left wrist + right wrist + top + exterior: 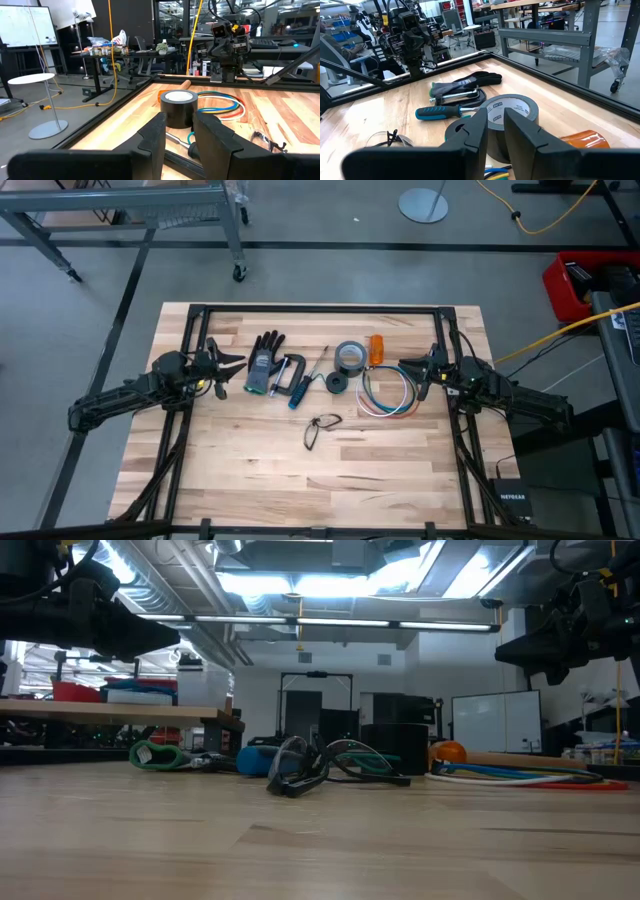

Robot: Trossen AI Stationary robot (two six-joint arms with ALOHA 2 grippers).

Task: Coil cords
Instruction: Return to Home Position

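Note:
The cords are a loose ring of thin white, blue and red/orange wires lying flat on the wooden table, right of centre. They also show in the low view, in the left wrist view and, at the very edge, in the right wrist view. My right gripper is open and empty; it hovers above the ring's right side, pointing toward the table's left. My left gripper is open and empty, hovering at the table's left beside the glove.
A grey tape roll, a black roll and an orange object lie just beyond the ring. A black glove, a clamp, a blue-handled screwdriver and safety glasses lie mid-table.

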